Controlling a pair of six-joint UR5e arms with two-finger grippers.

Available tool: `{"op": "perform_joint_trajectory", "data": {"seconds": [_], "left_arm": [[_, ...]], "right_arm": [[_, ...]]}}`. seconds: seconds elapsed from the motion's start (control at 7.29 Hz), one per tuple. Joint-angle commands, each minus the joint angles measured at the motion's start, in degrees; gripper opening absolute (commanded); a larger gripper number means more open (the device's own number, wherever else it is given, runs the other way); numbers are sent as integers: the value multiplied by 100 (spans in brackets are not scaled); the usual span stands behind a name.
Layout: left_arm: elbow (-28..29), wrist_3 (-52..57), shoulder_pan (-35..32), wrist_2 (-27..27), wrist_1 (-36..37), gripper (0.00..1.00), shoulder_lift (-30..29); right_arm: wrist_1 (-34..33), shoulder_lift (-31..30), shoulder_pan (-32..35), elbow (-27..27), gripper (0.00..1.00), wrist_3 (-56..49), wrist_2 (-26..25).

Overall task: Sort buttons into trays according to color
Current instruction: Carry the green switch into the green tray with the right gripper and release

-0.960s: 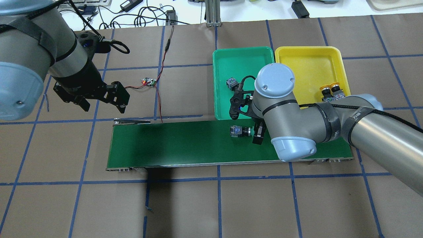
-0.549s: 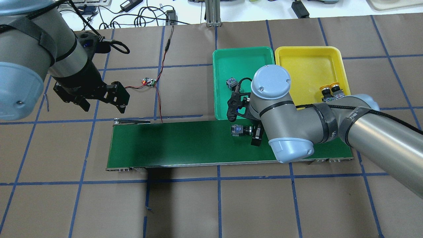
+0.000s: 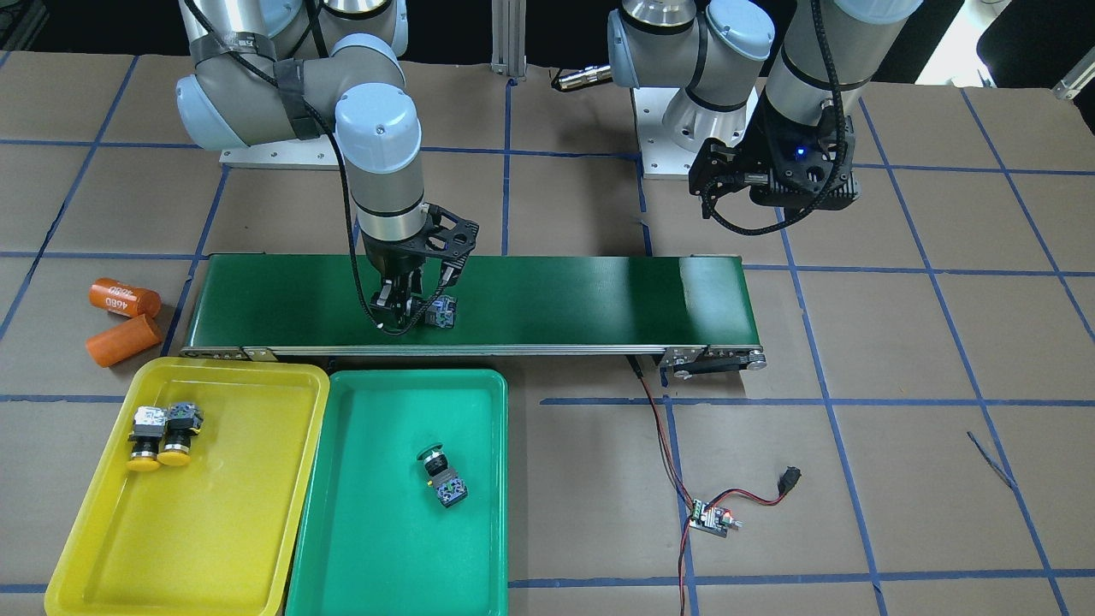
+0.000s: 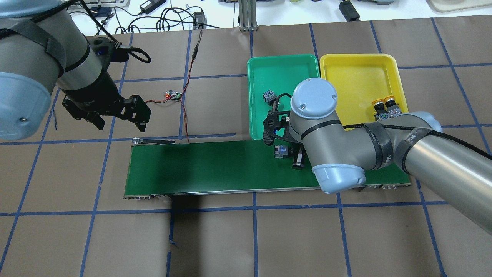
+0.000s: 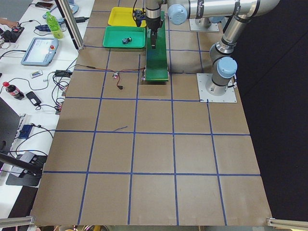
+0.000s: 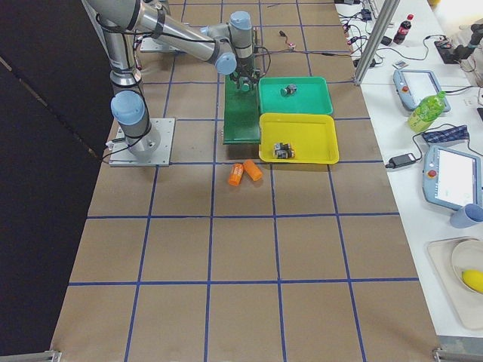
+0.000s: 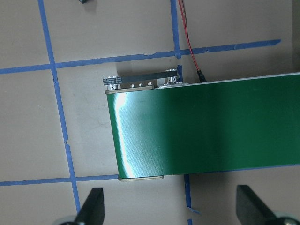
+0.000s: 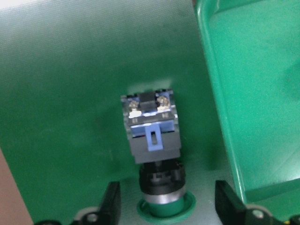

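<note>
Between the right gripper's (image 8: 168, 202) spread fingers sits a green button's (image 8: 152, 136) cap, not gripped, its body lying on the conveyor belt (image 8: 70, 93). Just beside is the green tray (image 8: 253, 93), holding another green button (image 3: 440, 481). Further off, the yellow tray (image 3: 214, 530) has two yellow buttons (image 3: 161, 432). An orange cylinder (image 3: 124, 299) reads 4680. The left gripper (image 7: 168, 206) is well away, fingers wide apart over the belt's far end.

The right arm (image 4: 313, 96), centre right in the overhead view, and the left arm (image 4: 77, 65), upper left, are silver-grey tubes with pale blue rounded caps set with small screws. Black cable runs along the right one under dark straps with white marks, perhaps lettering. The left gripper (image 4: 122, 126) is angular and black.
</note>
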Motion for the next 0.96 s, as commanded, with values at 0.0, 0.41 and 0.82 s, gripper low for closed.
{"op": "perform_joint_trajectory", "data": {"seconds": [0.0,0.41,0.82], "left_arm": [[-3,0,0,0,0,100,0],[-3,0,0,0,0,100,0],[-12,0,0,0,0,100,0]], "right_arm": [[2,2,78,-9,25,-15,-121],[-59,151,-27,-516,14,-15,-148],[-24,1151,-780,-1658,19,-601,-131]]}}
